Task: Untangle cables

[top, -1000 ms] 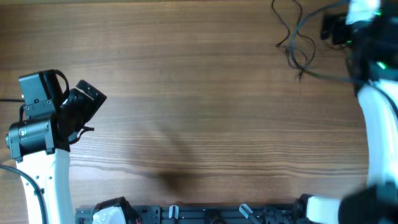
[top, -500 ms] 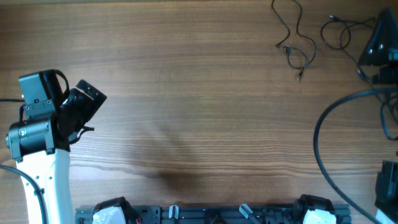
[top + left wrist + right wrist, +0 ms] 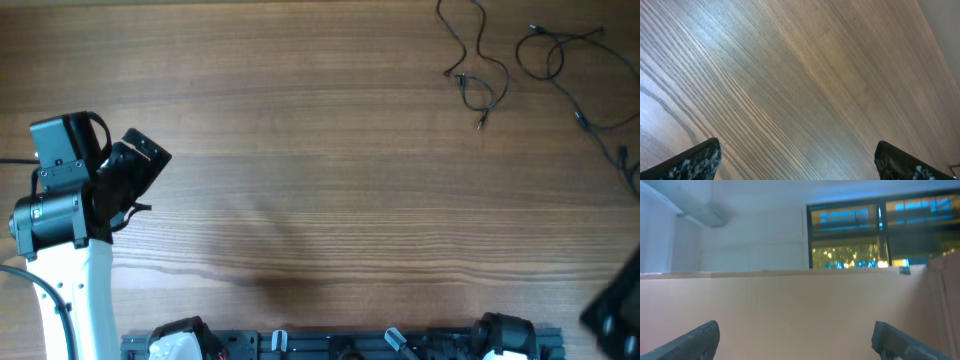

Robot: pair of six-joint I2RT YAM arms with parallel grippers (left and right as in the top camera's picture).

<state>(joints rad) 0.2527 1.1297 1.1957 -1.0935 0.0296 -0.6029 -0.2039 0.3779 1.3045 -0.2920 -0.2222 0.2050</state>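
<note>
Left claw (image 3: 140, 165) stands released and empty. In its wrist view the two dark fingers sit wide apart at the bottom corners, with only bare wood grain between them. From overhead it sits near the left edge of the worktop (image 3: 320, 180), turned toward the upper right, well apart from the cables (image 3: 470, 80).

Right claw (image 3: 797, 342) is likewise released and holds nothing. Its wrist view shows both fingertips far apart, facing away from the worktop toward a pale panel and a window (image 3: 875, 235) lit blue and yellow. From overhead only a dark blurred shape shows at the lower right corner; I cannot tell which part of the right arm it is.

The cables lie in the upper right corner of the worktop as two thin black wires. The first strand (image 3: 462, 78) squiggles down from the top edge and ends in a small plug. The second strand (image 3: 545, 40) lies to its right, makes a loop, then trails down toward the right edge. Bare wood separates the two.
</note>
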